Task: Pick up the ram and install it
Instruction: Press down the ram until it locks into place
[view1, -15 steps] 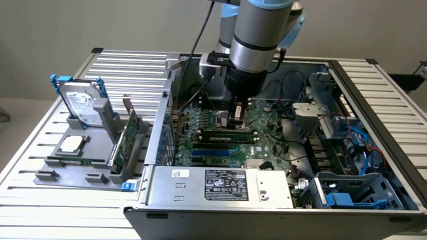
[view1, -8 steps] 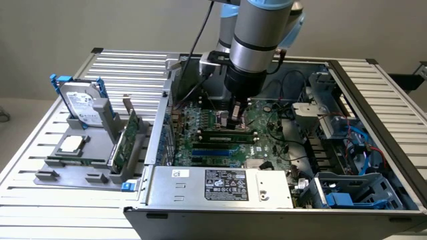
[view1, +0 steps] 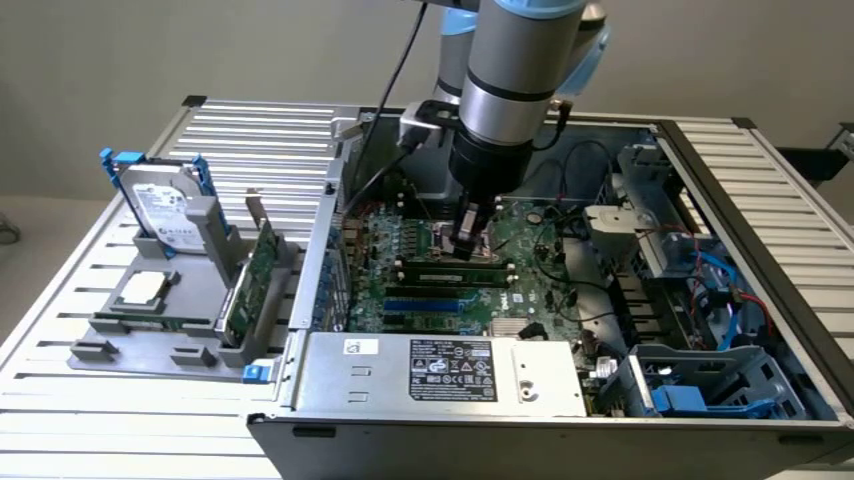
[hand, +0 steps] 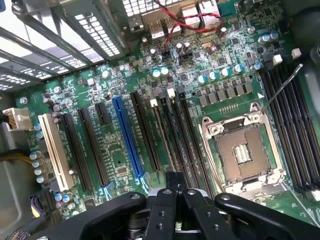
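The ram is a thin green stick with black chips. It stands on edge in a long black slot on the motherboard inside the open computer case. My gripper points straight down at it, fingers shut together, tips at or just above the stick's top edge; I cannot tell if they touch. In the wrist view the ram shows edge-on as a narrow tan line in its slot, running up to my shut gripper. Nothing is held between the fingers.
Empty black memory slots and a blue slot flank the ram, beside the open CPU socket. The power supply borders the board in front, drive cages and cables on the exterior view's right. A grey tray holds a hard drive and expansion card.
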